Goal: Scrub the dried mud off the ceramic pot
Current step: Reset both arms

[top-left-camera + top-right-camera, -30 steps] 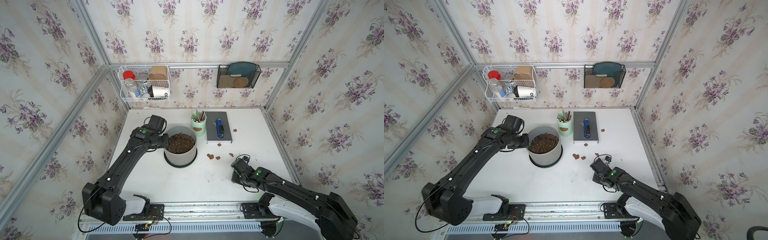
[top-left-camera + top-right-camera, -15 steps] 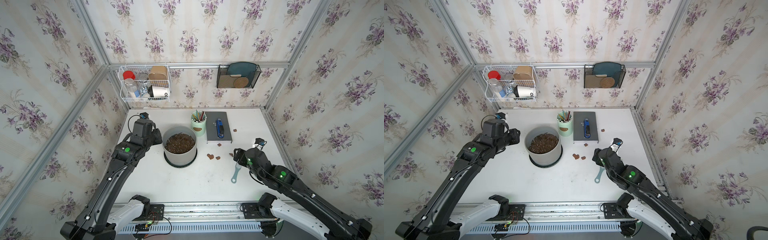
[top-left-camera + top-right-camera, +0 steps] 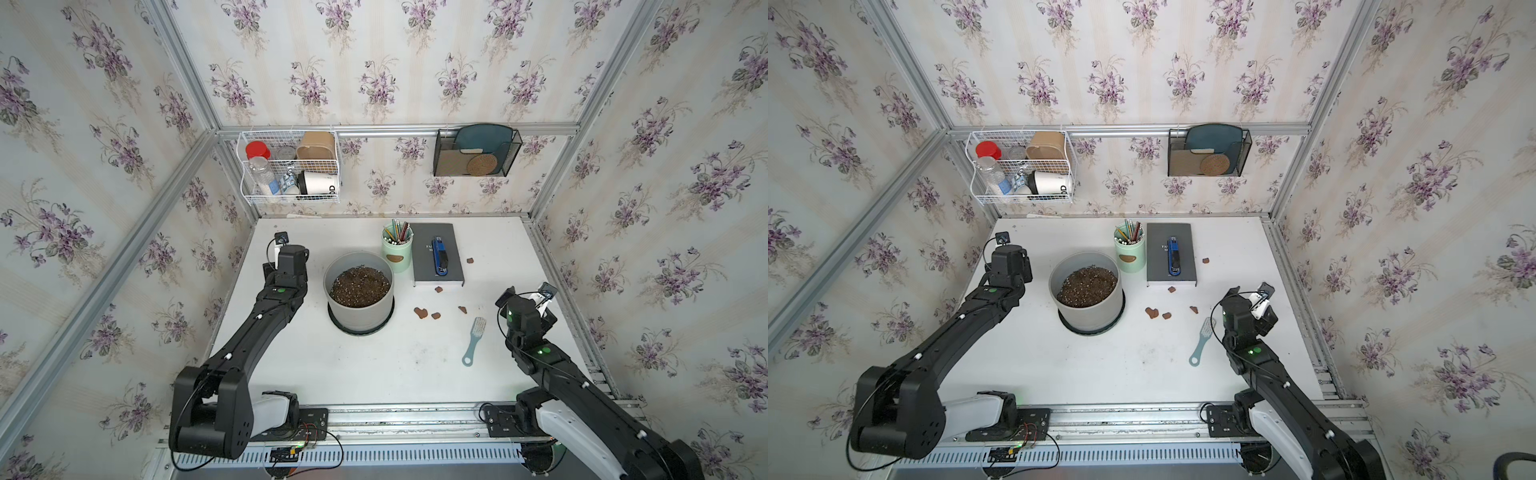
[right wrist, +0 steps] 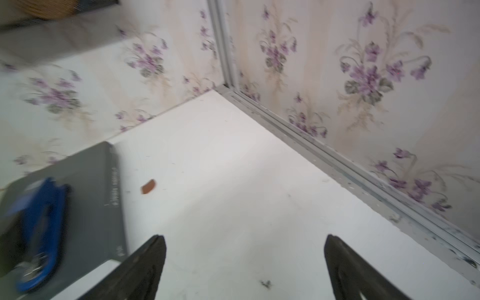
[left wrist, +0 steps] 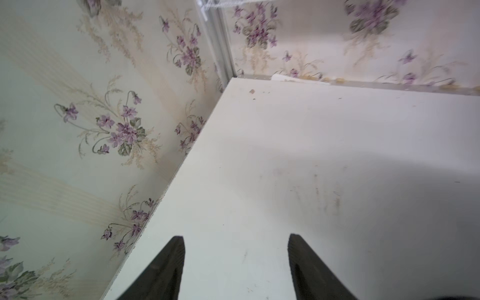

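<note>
The ceramic pot (image 3: 358,319), pale grey with dark soil and a black saucer, stands mid-table in both top views (image 3: 1090,318). Reddish-brown flakes of dried mud (image 3: 420,312) lie loose on the table to its right (image 3: 1152,312); one more shows in the right wrist view (image 4: 148,186). A pale blue brush (image 3: 473,340) lies flat on the table, held by nothing (image 3: 1202,340). My left gripper (image 5: 236,237) is open over bare table, left of the pot. The right gripper (image 4: 245,237) is wide open and empty, near the right wall.
A mint pencil cup (image 3: 397,253) stands behind the pot, beside a grey book (image 3: 451,253) with a blue stapler (image 3: 439,262) on it. A wire basket (image 3: 291,166) and a black holder (image 3: 476,151) hang on the back wall. A metal rail (image 4: 337,161) edges the table's right side.
The left gripper came off the pot's rim, drew back to the left and opened. The right gripper opened, left the brush lying on the table and rose toward the right wall.
</note>
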Motion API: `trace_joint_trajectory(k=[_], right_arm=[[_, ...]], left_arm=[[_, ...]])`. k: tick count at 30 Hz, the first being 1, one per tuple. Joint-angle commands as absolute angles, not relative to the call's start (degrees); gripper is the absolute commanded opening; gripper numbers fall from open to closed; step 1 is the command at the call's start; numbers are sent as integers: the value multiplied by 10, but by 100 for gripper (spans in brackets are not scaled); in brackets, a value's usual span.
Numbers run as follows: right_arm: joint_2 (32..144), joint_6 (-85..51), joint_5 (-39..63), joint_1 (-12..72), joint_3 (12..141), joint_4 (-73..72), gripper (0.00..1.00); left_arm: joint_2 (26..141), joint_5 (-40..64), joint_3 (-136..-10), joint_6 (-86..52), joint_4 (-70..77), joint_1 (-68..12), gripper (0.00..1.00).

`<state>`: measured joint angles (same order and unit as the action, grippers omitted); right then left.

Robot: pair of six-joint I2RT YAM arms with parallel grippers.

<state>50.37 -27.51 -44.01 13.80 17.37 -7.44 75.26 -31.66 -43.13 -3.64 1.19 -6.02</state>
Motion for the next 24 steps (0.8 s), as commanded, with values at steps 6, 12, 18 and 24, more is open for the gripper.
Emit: trace_joint_trajectory(k=[6, 12, 18, 24], right_arm=[[685, -135, -448, 79, 127, -431, 100], [779, -99, -323, 44, 99, -678, 100], [885, -3, -80, 39, 121, -757, 100], [877, -39, -134, 32, 103, -776, 100]], left_arm=[[824, -310, -301, -29, 318, -45, 69], [847, -223, -237, -3, 454, -43, 74], [883, -139, -216, 15, 536, -33, 100], [889, -146, -213, 21, 545, -37, 100]])
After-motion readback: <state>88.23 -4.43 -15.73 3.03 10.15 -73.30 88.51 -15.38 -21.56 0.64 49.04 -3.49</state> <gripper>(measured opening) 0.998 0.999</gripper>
